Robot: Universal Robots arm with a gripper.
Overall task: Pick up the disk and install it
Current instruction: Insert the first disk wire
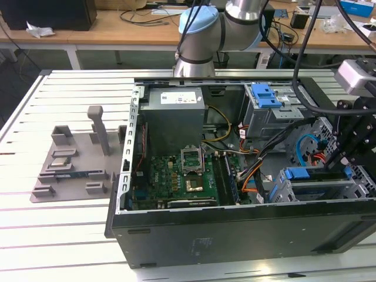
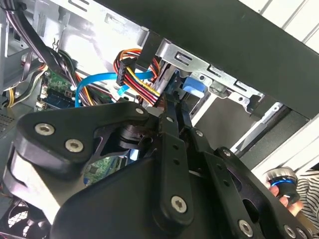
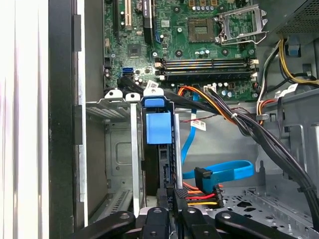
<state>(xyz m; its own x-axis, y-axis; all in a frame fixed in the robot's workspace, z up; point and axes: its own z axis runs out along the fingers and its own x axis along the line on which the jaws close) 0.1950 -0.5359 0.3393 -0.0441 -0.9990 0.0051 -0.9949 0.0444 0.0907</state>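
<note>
We see the black, multi-link gripper (image 1: 346, 154) lowered into the open black computer case (image 1: 235, 232), at the exterior view's right, over the grey metal drive cage (image 3: 112, 107) near the case's front corner. In the first wrist view its two black fingers (image 3: 172, 219) sit close together on the near edge of the disk (image 3: 159, 164), a flat drive standing on edge in the cage slot, with its blue plastic rail and tab (image 3: 158, 127) at the far end. We judge the gripper is resting against the near end of the disk, the jaws closed on nothing, as if to push it in.

The disk is inside the cage, between the bright metal cage walls, not lying on the table. Its long axis runs along the slot, from the gripper toward the green motherboard (image 3: 199, 35), and its broad faces are upright, parallel to the cage walls. Placed this way, we think, the rails line up with the cage guides so the drive can slide along its length. How deep it is seated we cannot tell.

A bundle of red, yellow and orange power wires with a black connector (image 3: 197, 191) and a flat blue data cable (image 3: 224, 169) lie just beside the slot, unattached to the disk as far as we can see.
</note>
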